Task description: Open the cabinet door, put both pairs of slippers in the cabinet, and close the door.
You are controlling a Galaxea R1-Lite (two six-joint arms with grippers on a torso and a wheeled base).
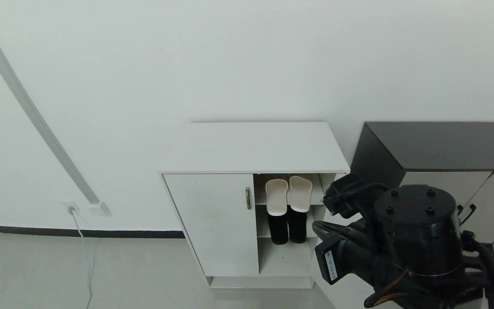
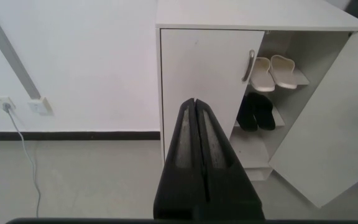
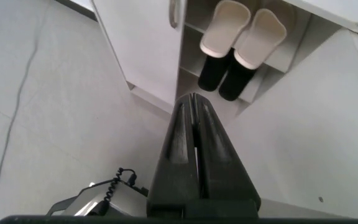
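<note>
Left, right jaws pressed together, empty | white slippers shelved above black slippers | door open

**Inspector A:** Cabinet condition?

**Inspector B:** White cabinet stands on the floor against the wall. Left door is shut and has a metal handle at its inner edge. Right door is swung wide open.

**Inspector A:** And the slippers?

**Inspector B:** Both are in the right-hand bay. White pair lies side by side on the upper shelf, its ends jutting past the front edge. Black pair lies side by side on the middle shelf, directly beneath the white pair.
</note>
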